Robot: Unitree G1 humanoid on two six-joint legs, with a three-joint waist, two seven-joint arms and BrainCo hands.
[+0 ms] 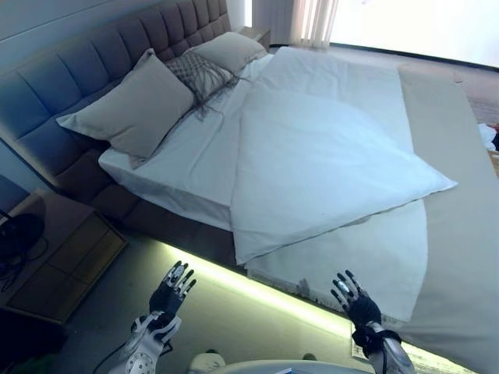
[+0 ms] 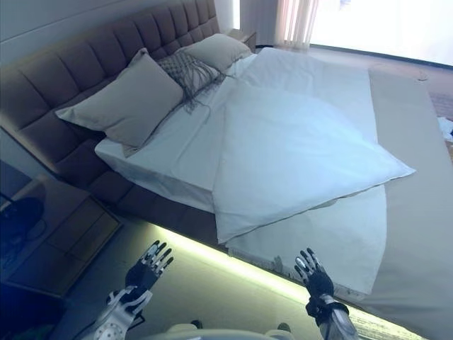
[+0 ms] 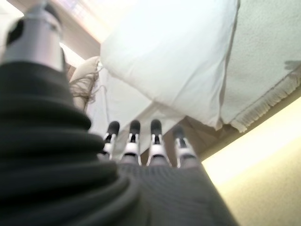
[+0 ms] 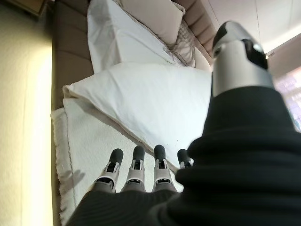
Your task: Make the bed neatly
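Both hands are up in front of the bed with nothing in them: the left hand (image 1: 173,290) has its fingers straight and fanned, and the right hand (image 1: 355,298) is spread the same way, just short of the fringed edge of the throw (image 1: 390,257) hanging over the near side. Past them, the white duvet (image 1: 320,167) lies crooked on the bed (image 1: 156,218), one corner drooping toward the near edge and another poking out over the beige cover (image 1: 460,234), with bare sheet showing up by the pillows (image 1: 136,109). I'd say this is the reach-in step, nothing grabbed yet; next move probably calls for pinching that near corner and pulling the duvet square. The head views give the whole layout plus the nightstand (image 1: 58,257), while the right wrist view shows the fringe up close, which the head views barely resolve.
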